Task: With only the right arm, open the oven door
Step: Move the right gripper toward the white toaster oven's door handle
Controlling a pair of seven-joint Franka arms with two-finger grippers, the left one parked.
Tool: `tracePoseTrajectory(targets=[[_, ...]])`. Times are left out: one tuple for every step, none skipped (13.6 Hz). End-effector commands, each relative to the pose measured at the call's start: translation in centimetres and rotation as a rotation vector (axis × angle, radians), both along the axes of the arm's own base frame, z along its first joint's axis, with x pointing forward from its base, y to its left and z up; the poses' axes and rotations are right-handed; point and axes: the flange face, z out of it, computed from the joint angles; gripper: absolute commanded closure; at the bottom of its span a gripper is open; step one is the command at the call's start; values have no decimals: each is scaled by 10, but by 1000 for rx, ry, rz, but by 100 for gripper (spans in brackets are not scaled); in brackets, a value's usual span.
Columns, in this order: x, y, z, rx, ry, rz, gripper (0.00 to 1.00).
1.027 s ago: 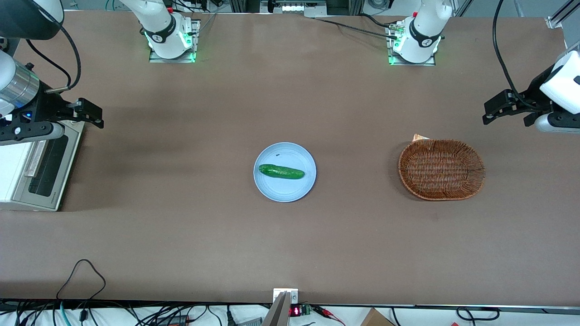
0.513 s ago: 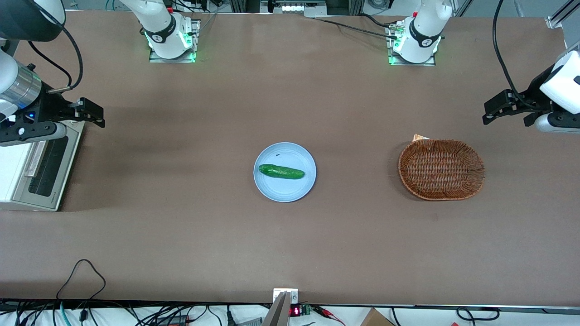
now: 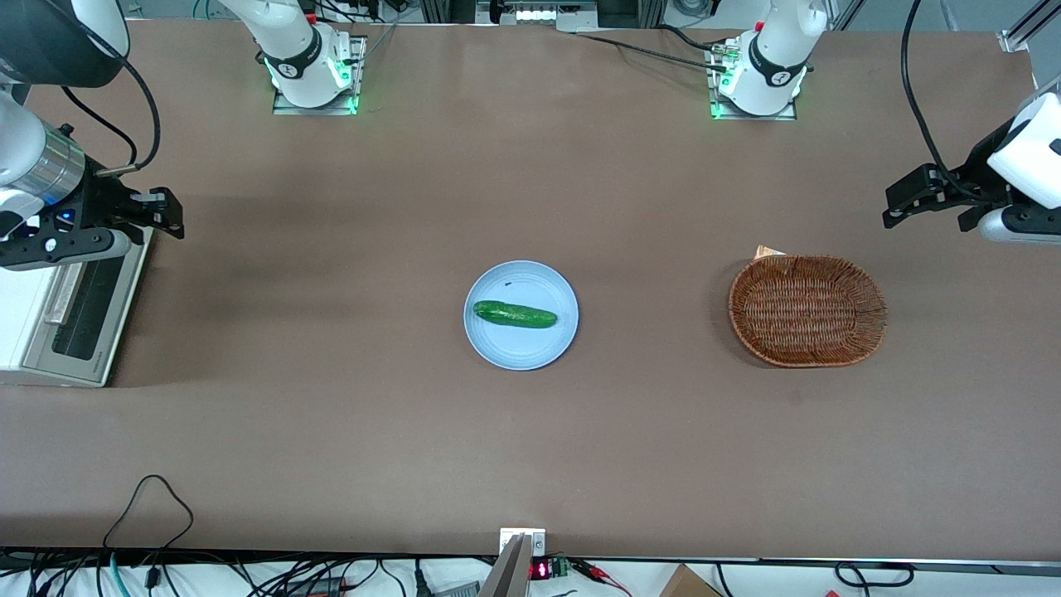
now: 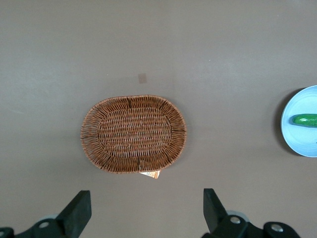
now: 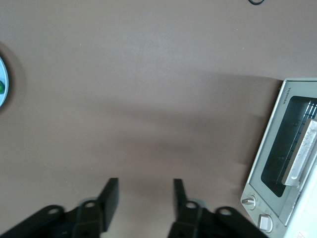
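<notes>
Oven door (image 3: 83, 307) beside open end effector (image 3: 170, 211)

Matt brown table covering (image 3: 530, 431), smooth, faintly creased near the front view's lower left. Oven door (image 3: 79, 308): satin silver-grey metal frame, dark glossy glass window, brushed silver bar handle (image 5: 302, 154); oven body (image 3: 16, 307) in smooth white painted metal. Right arm (image 3: 25, 157): glossy white plastic shell, polished silver metal wrist cuff; gripper (image 3: 172, 217), at the front view's left edge over the oven's farther end, in matt black plastic, fingers parted. Light blue plate (image 3: 520, 348), smooth, semi-gloss. Cucumber (image 3: 515, 314): shiny, slightly bumpy green skin. Basket (image 3: 808, 310): rough woven brown wicker.
</notes>
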Motion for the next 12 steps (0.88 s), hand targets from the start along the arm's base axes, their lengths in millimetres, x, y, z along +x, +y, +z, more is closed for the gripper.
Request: tracePoseTrajectory(targets=[[-3, -1, 1, -4, 2, -21, 100], [-2, -1, -3, -7, 7, -51, 100], [1, -3, -7, -16, 4, -70, 100], [2, -3, -11, -21, 9, -73, 100], [6, -9, -19, -63, 19, -68, 100], [9, -17, -30, -141, 31, -56, 100], [12, -24, -40, -215, 36, -69, 100], [16, -30, -52, -268, 42, -106, 100], [17, -39, -65, -338, 54, -131, 100], [18, -45, -79, -418, 65, -126, 100], [20, -53, -92, -497, 69, -113, 100], [23, -61, -103, -543, 58, -124, 100]])
